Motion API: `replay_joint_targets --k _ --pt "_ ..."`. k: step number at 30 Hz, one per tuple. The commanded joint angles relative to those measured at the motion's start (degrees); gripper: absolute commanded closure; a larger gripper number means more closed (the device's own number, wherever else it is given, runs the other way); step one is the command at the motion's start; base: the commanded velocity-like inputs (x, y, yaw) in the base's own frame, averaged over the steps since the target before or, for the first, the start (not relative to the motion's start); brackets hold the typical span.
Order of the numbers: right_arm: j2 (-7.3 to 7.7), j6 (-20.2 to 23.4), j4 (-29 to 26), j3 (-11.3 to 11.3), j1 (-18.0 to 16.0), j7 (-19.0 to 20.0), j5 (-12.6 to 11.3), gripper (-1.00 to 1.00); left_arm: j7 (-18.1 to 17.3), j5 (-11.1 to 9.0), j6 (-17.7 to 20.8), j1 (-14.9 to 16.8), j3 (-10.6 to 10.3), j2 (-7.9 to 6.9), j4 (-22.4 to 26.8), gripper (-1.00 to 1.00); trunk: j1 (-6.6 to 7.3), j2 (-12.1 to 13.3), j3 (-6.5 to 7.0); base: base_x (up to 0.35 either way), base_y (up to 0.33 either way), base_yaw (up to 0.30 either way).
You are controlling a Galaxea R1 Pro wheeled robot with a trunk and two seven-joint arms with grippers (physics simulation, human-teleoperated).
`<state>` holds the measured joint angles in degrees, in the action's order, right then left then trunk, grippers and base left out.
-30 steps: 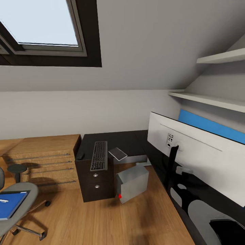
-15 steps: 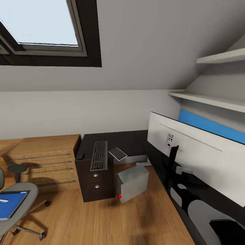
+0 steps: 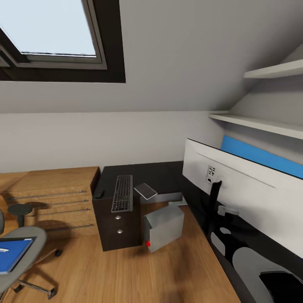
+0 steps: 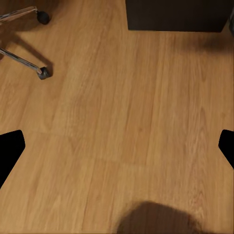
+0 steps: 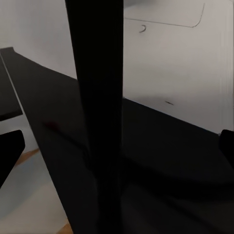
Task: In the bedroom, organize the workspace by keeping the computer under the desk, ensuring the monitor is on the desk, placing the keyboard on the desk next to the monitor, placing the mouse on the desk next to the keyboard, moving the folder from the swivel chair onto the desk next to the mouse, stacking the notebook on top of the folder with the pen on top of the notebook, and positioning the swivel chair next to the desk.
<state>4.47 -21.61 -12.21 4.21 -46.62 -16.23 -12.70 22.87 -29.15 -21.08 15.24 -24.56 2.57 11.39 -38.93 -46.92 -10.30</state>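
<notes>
The monitor (image 3: pixel 248 198) stands on the black desk (image 3: pixel 155 174) at the right, its white back toward me. The keyboard (image 3: pixel 123 192), the small black mouse (image 3: pixel 99 194) and the pale notebook (image 3: pixel 145 190) lie on the desk's far wing. The computer (image 3: pixel 164 227) sits tilted on the floor beside the drawer unit. On the swivel chair (image 3: pixel 29 240) at the far left lies the blue folder (image 3: pixel 12 254) with the whitish pen (image 3: pixel 2 249) on it. My left gripper (image 4: pixel 117 151) hangs open above bare floor. My right gripper (image 5: pixel 117 146) is open, facing the monitor's black stand post (image 5: pixel 97 97) at close range.
A light wooden dresser (image 3: pixel 50 198) with bar handles stands left of the desk, with the swivel chair's dark armrest (image 3: pixel 19 209) before it. White shelves (image 3: pixel 269 124) hang above the monitor. Wooden floor (image 3: pixel 126 273) stretches between chair and desk. The chair's chrome legs (image 4: pixel 24 58) lie near my left gripper.
The whole picture has shifted very slightly, so the chair sits a touch further left in it. Nothing on the desk has moved.
</notes>
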Motion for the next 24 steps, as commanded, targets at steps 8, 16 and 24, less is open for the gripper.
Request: replay_joint_targets --k 8,16,24 --pt "0.09 -0.19 0.07 0.45 -0.05 -0.21 -0.42 -1.00 0.33 -0.35 -0.26 0.05 -0.54 0.05 -0.02 -1.00 -0.03 -0.06 -0.08 0.195 0.000 0.000" --pt "0.18 -0.29 0.08 0.38 -0.05 -0.21 -0.52 -1.00 0.33 -0.30 -0.28 0.05 -0.57 0.06 -0.04 -1.00 -0.03 -0.06 -0.08 0.039 0.000 0.000" --pt "0.26 -0.35 0.08 0.36 -0.05 -0.23 -0.56 -1.00 0.33 -0.29 -0.28 0.05 -0.58 0.06 -0.04 -1.00 -0.03 -0.06 -0.08 0.114 0.000 0.000"
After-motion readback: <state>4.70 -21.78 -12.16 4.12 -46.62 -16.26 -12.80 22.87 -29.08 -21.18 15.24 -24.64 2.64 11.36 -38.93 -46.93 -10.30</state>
